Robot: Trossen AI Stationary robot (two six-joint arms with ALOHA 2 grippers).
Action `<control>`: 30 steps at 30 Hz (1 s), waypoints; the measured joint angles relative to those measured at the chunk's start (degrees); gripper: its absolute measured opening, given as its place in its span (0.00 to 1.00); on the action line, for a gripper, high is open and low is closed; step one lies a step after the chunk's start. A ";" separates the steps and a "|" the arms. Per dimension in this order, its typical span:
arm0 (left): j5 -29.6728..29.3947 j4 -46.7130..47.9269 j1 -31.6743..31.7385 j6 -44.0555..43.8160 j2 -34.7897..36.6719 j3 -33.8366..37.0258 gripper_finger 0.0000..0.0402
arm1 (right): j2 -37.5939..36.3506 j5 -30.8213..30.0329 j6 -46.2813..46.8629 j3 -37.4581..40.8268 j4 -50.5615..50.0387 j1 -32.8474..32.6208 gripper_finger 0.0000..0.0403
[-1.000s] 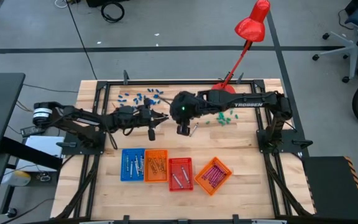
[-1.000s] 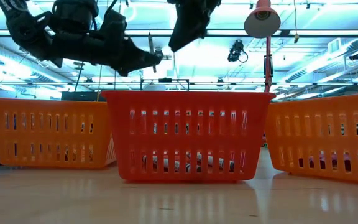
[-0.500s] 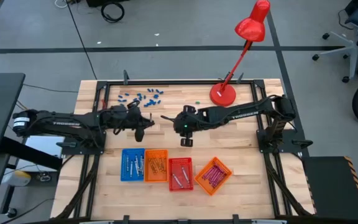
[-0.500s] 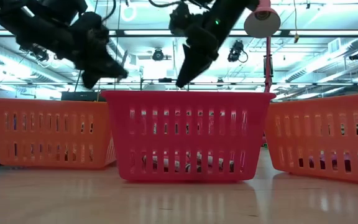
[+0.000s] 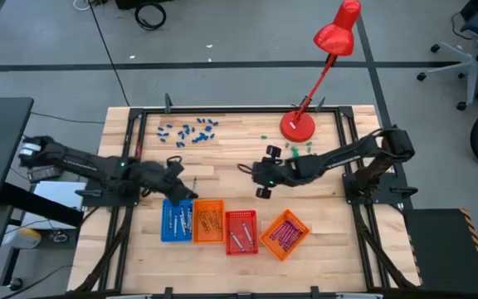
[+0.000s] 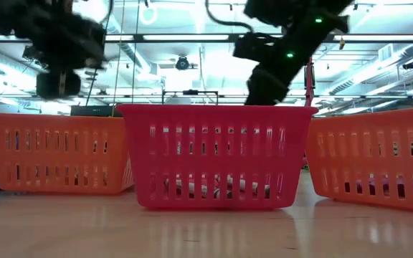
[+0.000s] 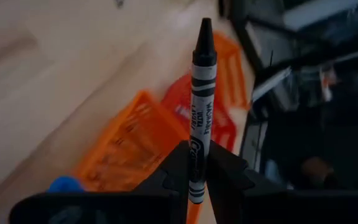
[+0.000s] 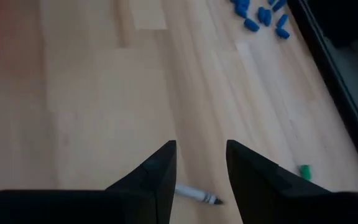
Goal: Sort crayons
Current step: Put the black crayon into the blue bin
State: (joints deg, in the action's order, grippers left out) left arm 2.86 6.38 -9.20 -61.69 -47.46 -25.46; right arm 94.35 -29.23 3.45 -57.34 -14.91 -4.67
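My left gripper [image 5: 182,189] hovers at the far edge of the blue tray [image 5: 168,221], shut on a silvery grey crayon [image 7: 202,112] with a black tip. My right gripper [image 5: 250,171] is open, low over the table's middle. A grey crayon [image 8: 197,195] lies flat on the wood below the gap between its fingers, apart from them. More crayons lie in the blue tray, the orange tray [image 5: 207,221], the red tray [image 5: 240,231] and the tilted orange tray [image 5: 285,233]. My left gripper pinches the crayon's blunt end [image 7: 196,182] between its two fingers. The crayon runs on in line with the fingers, its black tip [image 7: 204,31] pointing away from the gripper. It is lifted clear of the table and the trays.
Stubby blue bits [image 5: 191,129] lie scattered at the far left, stubby green bits [image 5: 299,150] near the red lamp's base [image 5: 297,125] at the far right. The four trays stand in a row near the front edge. In the low view the red tray's wall [image 6: 217,158] fills the middle.
My left gripper has carried the grey crayon from the table's middle toward the near edge, down to the blue tray. My right gripper has drawn back toward the table's right.
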 joint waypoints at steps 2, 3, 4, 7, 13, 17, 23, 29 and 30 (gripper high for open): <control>-6.47 1.66 -4.58 -2.35 0.04 -1.95 0.12 | -1.69 0.65 0.04 3.17 4.13 -0.66 0.36; -9.69 3.40 -6.82 -3.72 -0.20 -2.94 0.12 | -2.61 0.76 0.03 4.58 5.86 -1.04 0.36; -12.96 5.30 -9.28 -5.61 -0.78 -4.02 0.12 | -3.70 0.76 -0.12 5.86 7.04 -1.42 0.36; -21.87 10.85 -16.31 -12.84 -2.46 -6.00 0.12 | -7.03 0.76 -0.86 8.68 9.21 -2.47 0.36; -30.80 14.20 -27.06 -30.07 -9.04 -6.11 0.12 | -13.09 0.85 -1.02 13.23 11.11 -3.26 0.36; -32.96 15.88 -30.29 -38.01 -13.57 -6.11 0.13 | -14.83 3.17 -1.08 15.43 14.25 -3.23 0.36; -33.48 16.93 -32.61 -41.18 -16.39 -6.08 0.13 | -14.56 3.89 -1.72 15.94 14.95 -3.20 0.36; -33.21 17.41 -33.96 -41.75 -16.57 -6.11 0.24 | -13.98 5.37 -2.11 15.94 16.23 -3.14 0.36; -33.18 17.77 -34.17 -41.79 -16.57 -6.11 0.27 | -13.89 5.38 -2.11 15.91 16.24 -3.14 0.36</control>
State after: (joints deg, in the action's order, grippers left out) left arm -30.32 24.15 -43.37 -103.48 -64.03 -31.57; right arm 80.46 -23.85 1.34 -41.43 1.33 -7.81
